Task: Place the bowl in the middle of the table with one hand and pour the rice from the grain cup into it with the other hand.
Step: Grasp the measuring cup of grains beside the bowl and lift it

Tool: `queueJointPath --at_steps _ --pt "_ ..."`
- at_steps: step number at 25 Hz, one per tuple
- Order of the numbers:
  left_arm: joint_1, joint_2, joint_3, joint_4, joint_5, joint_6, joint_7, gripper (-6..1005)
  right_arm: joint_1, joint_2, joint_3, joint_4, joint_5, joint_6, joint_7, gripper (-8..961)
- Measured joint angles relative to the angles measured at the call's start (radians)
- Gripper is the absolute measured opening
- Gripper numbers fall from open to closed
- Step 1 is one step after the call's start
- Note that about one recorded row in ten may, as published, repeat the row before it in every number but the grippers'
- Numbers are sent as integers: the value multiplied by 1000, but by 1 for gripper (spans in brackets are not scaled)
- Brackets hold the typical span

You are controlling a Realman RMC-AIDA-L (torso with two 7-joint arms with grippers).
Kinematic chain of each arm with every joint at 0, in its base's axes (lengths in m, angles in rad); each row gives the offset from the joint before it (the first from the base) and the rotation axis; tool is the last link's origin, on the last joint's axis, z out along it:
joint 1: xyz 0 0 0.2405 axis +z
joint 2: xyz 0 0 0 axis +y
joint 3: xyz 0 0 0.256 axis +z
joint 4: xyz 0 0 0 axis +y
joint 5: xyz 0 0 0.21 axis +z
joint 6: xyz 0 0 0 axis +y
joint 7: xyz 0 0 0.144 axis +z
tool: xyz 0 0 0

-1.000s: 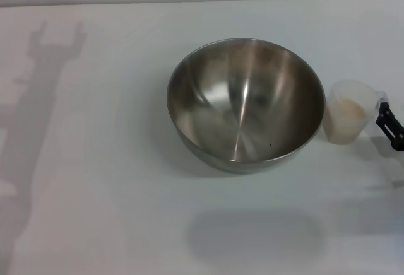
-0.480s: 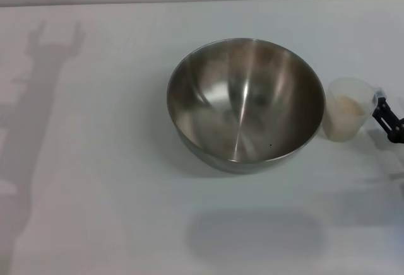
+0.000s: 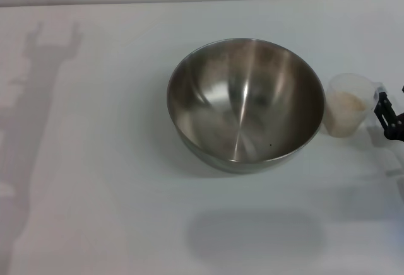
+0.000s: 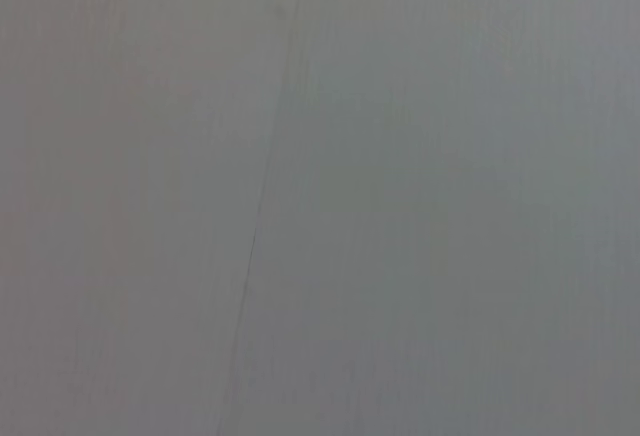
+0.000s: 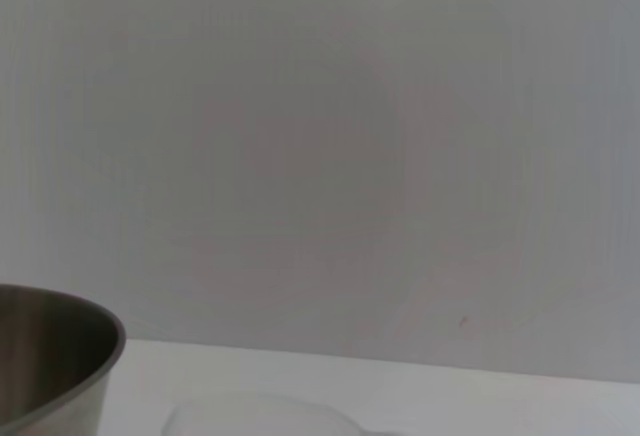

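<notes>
The steel bowl (image 3: 246, 105) stands empty on the white table (image 3: 95, 161), near its middle. Just right of it is the clear grain cup (image 3: 348, 114), upright, with the pale rice (image 3: 348, 103) inside. My right gripper (image 3: 385, 117) reaches in from the right edge, its black fingers closing on the cup's small handle. In the right wrist view the bowl's rim (image 5: 60, 351) and the cup's faint rim (image 5: 265, 414) show low in the picture. My left gripper is out of view; only its arm's shadow falls on the table's left side.
The table's far edge (image 3: 202, 0) meets a grey wall. A soft shadow (image 3: 252, 234) lies on the table in front of the bowl. The left wrist view shows only a plain grey surface (image 4: 320, 196).
The grain cup has shifted slightly upward in the head view, with the right gripper at its handle moving slightly upward too. The bowl has stayed put.
</notes>
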Motion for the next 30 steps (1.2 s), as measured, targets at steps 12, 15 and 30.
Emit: queueJointPath --at_steps 12,15,30 --pt "23 0 6 -15 0 28 -4 796 6 1 -8 7 -5 2 0 165" --pt "29 0 7 -24 0 28 -4 796 9 1 -8 8 -6 2 0 116" --pt "56 0 6 -55 10 28 -5 796 21 4 -1 16 -4 28 -36 54"
